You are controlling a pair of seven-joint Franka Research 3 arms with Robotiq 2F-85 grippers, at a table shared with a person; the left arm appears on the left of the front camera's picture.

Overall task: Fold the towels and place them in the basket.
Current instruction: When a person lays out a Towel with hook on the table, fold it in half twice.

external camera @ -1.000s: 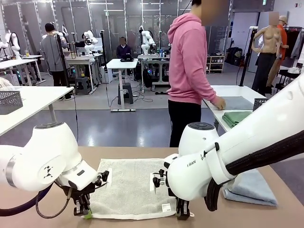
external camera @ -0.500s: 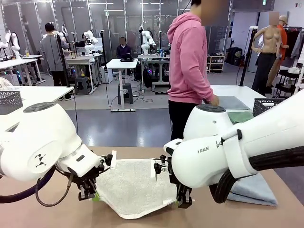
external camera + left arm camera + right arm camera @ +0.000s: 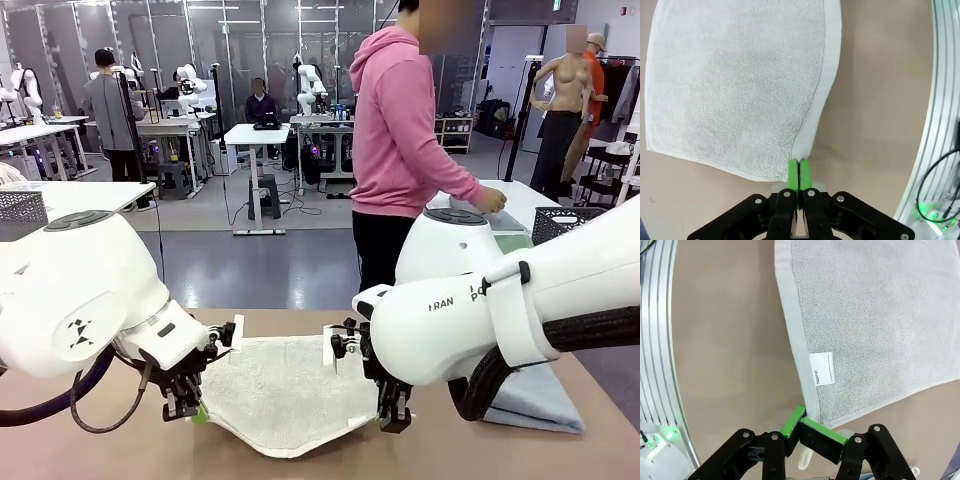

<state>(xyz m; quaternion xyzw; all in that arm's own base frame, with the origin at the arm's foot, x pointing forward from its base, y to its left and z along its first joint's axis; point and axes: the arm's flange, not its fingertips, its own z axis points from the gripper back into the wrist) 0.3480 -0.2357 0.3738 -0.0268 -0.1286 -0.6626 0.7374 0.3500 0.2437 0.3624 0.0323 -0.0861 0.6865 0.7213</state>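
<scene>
Bench point(image 3: 300, 470), brown, carrying both towels. You see the cream towel point(image 3: 280, 385) spread at the middle of the edge nearest the robot, its two near corners held off the surface and the hem sagging between them. The blue towel point(image 3: 540, 400) lies toward the right edge. The left gripper point(image 3: 799, 172) pinches one raised corner. The right gripper point(image 3: 802, 422) clamps the other, near the white name label point(image 3: 821, 368).

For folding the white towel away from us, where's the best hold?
The two near corners, coming from the robot's side: the white towel turns its long hem toward the robot. The left end effector and right end effector are shut on those corners, which looks right.
</scene>
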